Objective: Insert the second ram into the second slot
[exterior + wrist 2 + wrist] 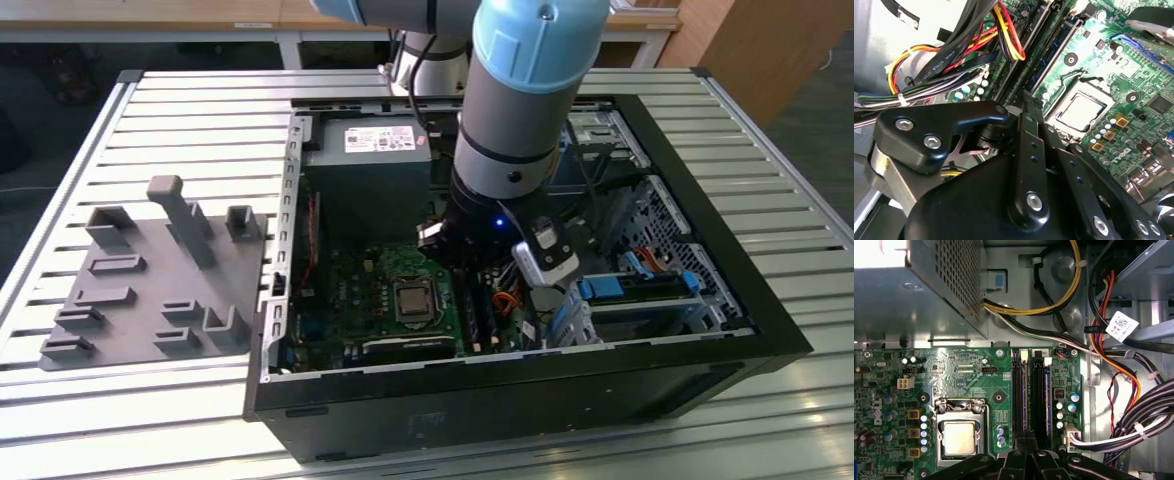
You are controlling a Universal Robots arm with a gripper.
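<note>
Slatted metal bench (160, 120), open black case (747, 300), green motherboard (964, 375), black tool (1026, 440) over long memory slots (1029, 390), grip unclear

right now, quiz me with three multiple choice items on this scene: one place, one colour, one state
1. Where does the grey fixture tray lie?
A. to the exterior view's left of the computer case
B. inside it
C. on top of it

2. The motherboard is:
A. red
B. green
C. white

3. The case is:
A. closed
B. open on top
C. upside down

Answers:
1 A, the tray sits beside the case.
2 B, the board is green in both wrist views.
3 B, the case's inside shows from above.
</note>
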